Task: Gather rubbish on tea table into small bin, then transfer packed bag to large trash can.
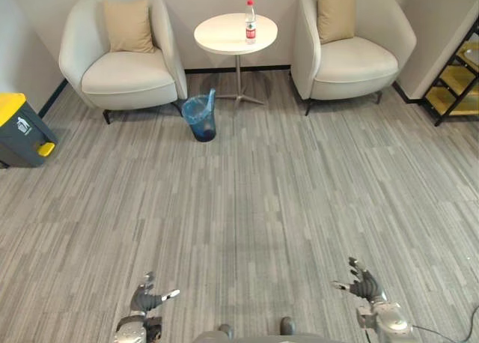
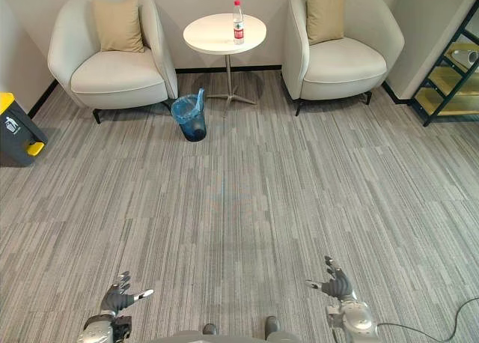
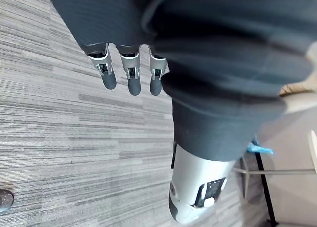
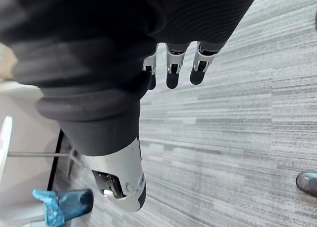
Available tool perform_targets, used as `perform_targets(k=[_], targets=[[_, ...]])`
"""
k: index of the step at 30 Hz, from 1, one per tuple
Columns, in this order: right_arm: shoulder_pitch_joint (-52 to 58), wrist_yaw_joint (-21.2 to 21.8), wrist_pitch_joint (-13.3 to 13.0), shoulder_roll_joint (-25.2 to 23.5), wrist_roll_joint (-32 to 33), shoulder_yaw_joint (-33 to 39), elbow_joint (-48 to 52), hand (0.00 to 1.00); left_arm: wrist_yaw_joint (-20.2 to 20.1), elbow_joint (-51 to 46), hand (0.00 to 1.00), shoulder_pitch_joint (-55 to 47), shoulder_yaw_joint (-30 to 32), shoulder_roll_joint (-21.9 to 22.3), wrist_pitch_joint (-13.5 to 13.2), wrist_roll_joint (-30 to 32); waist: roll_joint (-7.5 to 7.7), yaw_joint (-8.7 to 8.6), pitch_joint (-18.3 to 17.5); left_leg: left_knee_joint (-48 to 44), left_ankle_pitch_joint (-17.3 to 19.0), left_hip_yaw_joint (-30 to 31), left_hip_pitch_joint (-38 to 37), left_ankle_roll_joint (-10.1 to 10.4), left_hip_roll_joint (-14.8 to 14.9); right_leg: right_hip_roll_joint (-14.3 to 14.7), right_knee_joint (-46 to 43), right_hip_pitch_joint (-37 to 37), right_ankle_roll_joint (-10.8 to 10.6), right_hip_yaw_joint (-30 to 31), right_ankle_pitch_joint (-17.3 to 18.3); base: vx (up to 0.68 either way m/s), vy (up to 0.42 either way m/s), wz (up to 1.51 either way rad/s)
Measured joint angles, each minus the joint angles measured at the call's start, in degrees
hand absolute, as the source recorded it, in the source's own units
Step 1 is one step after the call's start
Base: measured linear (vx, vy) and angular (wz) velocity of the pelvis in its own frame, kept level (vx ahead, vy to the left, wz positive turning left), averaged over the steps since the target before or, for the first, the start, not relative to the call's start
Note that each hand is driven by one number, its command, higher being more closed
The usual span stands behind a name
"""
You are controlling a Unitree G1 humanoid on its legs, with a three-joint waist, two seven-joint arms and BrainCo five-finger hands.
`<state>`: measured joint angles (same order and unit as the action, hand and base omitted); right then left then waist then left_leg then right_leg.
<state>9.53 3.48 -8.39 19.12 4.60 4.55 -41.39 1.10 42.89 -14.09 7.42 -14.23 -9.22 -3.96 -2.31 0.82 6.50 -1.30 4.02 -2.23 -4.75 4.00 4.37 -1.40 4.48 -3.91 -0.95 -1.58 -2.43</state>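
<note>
**Both hands free, one bottle on the far table**

A broad run of grey striped carpet [image 1: 247,208] lies open between the robot and the furniture along the far wall. At 12 o'clock stands the round white tea table on a slim metal pedestal [image 1: 224,37]. The clear plastic bottle with red cap and red label [image 1: 250,22] stands upright on it, toward the 3 o'clock side of the top and inside the rim. The small dark bin lined with a blue plastic bag [image 1: 200,118] sits on the carpet at 11 o'clock, near the pedestal's foot and close to the front corner of the cream armchair on the left [image 1: 123,77]. The large grey trash can with a yellow lid [image 1: 19,129] is at 10 o'clock against the left edge of the room, well apart from the bin. A black-framed shelf with pale wooden boards [image 1: 456,81] closes the 2 o'clock edge.

Counted: one table, one bottle, one small bin, one large can, and two armchairs, the second [image 1: 355,58] at 1 o'clock, each with one tan cushion [image 1: 129,26].

The left hand [image 1: 142,299] hangs at 7 o'clock and the right hand [image 1: 365,285] at 5 o'clock. Both have fingers spread straight and hold nothing.
</note>
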Motion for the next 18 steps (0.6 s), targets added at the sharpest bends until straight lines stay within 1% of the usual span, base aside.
perform_targets(k=[4, 11, 15, 16, 18], targets=[[0.0, 0.4, 0.0, 0.0, -0.1, 0.0, -0.6, 0.0, -1.2, 0.1, 0.0, -0.7, 0.0, 0.0, 0.0, 0.1, -0.04, 0.0, 0.0, 0.1, 0.0, -0.2, 0.0, 0.0, 0.2, 0.2, 0.0, 0.2, 0.0, 0.1, 0.0, -0.01, -0.002, 0.0], [-0.1, 0.3, 0.1, 0.0, 0.0, 0.0, -0.8, 0.0, -1.2, 0.6, 0.0, -0.6, 0.0, 0.2, 0.0, 0.0, -0.07, 0.0, 0.0, 0.5, 0.0, -0.4, 0.4, 0.0, 0.4, 0.5, 0.7, 0.4, 0.2, 0.2, -0.1, 0.0, 0.0, 0.0], [-1.7, 0.2, 0.3, 0.0, 0.0, 0.0, -2.2, 0.0, -1.1, 0.5, 0.0, -0.6, 0.0, 1.6, 0.1, -0.2, -0.29, 0.1, 0.1, 0.3, 0.1, -1.1, 1.6, -0.1, 0.5, 0.5, 0.2, 2.0, 0.2, 0.9, -0.1, 0.0, -0.001, -0.09], [-2.1, 0.2, 0.3, 0.0, 0.1, 0.0, -2.2, 0.0, -1.1, 0.5, 0.0, -0.5, 0.0, 2.0, 0.1, -0.5, -0.45, 0.13, 0.2, -0.3, 0.4, -1.3, 2.3, -0.1, 0.5, 0.5, -0.4, 2.6, 0.0, 1.2, 0.0, -0.01, 0.017, -0.15], [-3.6, 0.1, 0.4, -0.1, 0.5, 0.0, -2.2, 0.0, -1.0, 0.4, 0.0, -0.4, 0.0, 2.9, 0.2, -1.1, -0.87, 0.3, 0.7, -3.6, 2.1, -2.1, 4.5, -0.6, 0.7, 0.6, -1.6, 4.3, -0.3, 2.0, 0.2, -0.02, 0.032, -0.22]])
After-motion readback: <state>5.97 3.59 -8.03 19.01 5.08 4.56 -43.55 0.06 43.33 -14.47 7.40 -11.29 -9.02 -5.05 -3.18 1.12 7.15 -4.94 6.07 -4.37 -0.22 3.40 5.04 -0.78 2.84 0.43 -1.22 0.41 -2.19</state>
